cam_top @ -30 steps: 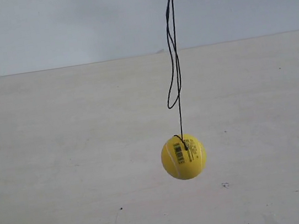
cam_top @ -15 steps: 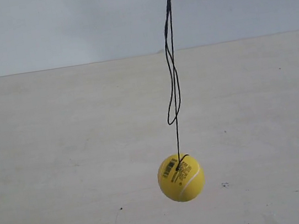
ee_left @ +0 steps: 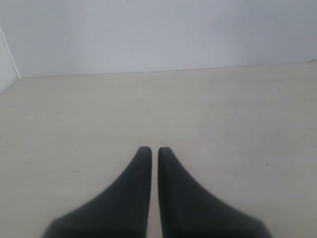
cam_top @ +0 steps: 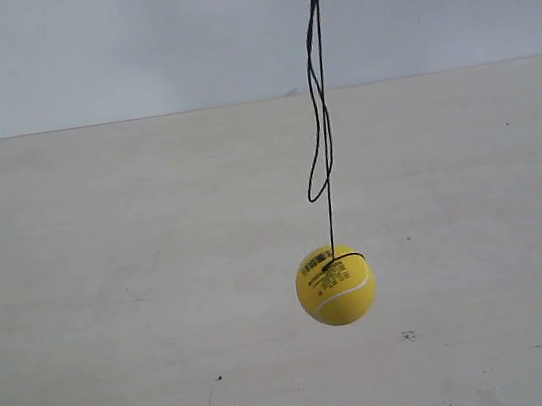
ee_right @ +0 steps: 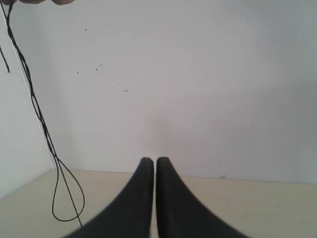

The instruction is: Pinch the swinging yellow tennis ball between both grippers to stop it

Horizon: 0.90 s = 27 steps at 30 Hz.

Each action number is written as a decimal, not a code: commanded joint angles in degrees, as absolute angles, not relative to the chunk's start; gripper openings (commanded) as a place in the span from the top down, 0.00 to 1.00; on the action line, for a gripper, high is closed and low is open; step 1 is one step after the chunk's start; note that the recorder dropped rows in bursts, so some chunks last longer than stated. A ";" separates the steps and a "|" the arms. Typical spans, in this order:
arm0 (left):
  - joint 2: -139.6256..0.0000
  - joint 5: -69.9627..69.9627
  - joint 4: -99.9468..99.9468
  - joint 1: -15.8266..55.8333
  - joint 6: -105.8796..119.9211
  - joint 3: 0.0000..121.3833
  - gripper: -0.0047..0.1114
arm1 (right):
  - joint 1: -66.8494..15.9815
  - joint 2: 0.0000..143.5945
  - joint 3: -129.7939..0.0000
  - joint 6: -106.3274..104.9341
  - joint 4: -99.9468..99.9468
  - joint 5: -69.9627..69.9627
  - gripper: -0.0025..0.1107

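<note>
The yellow tennis ball (cam_top: 335,285) hangs in mid-air on a thin black string (cam_top: 319,115) above the pale table, white seam and black print facing the exterior view. Neither gripper shows in the exterior view. In the left wrist view my left gripper (ee_left: 154,150) is shut, its black jaws nearly touching, with nothing between them and no ball in sight. My right gripper (ee_right: 152,160) is shut too and empty. The looped string (ee_right: 47,144) hangs off to one side of it in the right wrist view. The ball itself is out of both wrist views.
A pale beige table (cam_top: 111,286) spreads under the ball, with a light grey wall (cam_top: 127,41) behind it. A few small dark specks (cam_top: 408,335) mark the tabletop.
The ball swung down and slightly left half a second ago. It now hangs back higher and a little to the right, and has turned so that the white seam faces forward.
</note>
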State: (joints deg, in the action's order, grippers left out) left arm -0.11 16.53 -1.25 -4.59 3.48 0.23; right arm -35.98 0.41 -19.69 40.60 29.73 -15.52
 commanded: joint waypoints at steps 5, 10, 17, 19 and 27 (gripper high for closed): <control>0.00 16.70 -1.33 -4.83 3.77 0.00 0.92 | -36.03 0.00 -19.49 40.11 29.90 -15.21 0.98; 0.00 16.70 -1.33 -4.83 3.77 0.00 0.92 | -36.03 0.00 -19.49 39.70 30.02 -15.32 0.98; 0.00 16.70 -1.33 -4.83 3.77 0.00 0.92 | -34.33 0.00 -19.38 25.14 19.83 -14.31 0.98; 0.00 16.70 -1.33 -4.83 3.77 0.00 0.92 | -31.16 0.00 -19.38 16.01 11.85 -11.89 0.98; 0.00 16.70 -1.33 -4.83 3.77 0.00 0.92 | -11.93 0.00 -19.38 4.94 -5.02 -1.16 0.98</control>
